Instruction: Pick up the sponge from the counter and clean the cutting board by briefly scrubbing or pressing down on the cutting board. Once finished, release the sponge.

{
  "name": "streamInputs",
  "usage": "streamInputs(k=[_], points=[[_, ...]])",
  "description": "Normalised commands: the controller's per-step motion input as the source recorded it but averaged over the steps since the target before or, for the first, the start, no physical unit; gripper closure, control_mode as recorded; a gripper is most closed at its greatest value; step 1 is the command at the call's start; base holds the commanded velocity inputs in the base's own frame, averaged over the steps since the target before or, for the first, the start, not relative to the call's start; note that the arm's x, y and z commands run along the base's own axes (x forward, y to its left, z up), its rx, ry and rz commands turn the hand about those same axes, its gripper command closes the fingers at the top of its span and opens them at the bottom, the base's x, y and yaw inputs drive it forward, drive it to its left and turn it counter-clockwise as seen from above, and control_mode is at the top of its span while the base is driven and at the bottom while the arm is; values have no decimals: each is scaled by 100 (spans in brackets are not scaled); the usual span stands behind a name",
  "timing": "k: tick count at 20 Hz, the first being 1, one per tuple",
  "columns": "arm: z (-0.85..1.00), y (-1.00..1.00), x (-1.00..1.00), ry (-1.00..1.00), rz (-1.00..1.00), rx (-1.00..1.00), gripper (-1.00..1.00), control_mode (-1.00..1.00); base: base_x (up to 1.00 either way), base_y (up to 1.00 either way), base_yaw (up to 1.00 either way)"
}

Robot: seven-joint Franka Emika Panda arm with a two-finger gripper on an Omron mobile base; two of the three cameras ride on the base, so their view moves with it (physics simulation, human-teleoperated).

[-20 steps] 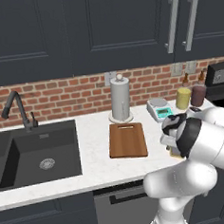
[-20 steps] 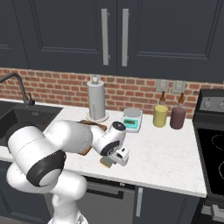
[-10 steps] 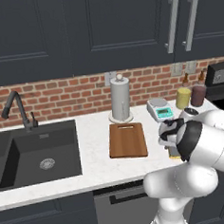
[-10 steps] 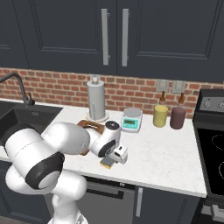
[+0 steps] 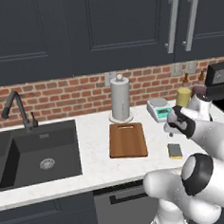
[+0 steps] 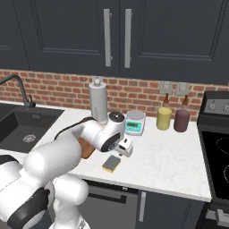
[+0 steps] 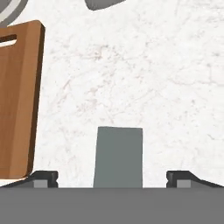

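Pincer [image 7: 112,178] spread wide above the sponge [image 7: 119,156], which lies between its fingertips.

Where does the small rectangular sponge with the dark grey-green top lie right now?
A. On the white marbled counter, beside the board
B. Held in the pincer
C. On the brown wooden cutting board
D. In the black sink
A: the sponge lies on the white counter, apart from the wooden cutting board.

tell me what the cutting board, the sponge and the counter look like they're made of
Flat brown rectangular cutting board: looks like wood, smooth matte finish, lengthwise grain bands. Small rectangular sponge: a dark grey-green scouring layer over a yellow base, probably foam; texture too small to judge. White counter: looks like polished stone, with faint marble veining.
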Motion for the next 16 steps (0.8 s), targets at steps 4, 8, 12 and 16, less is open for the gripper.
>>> streamInputs(k=[4, 8, 12, 16], points=[[100, 3, -36, -12, 12, 1, -100, -100, 0, 0, 0], [100, 20, -43, -7, 16, 4, -100, -100, 0, 0, 0], [88, 28, -73, -12, 4, 4, -100, -100, 0, 0, 0], [61, 43, -93, -20, 0, 0, -100, -100, 0, 0, 0]])
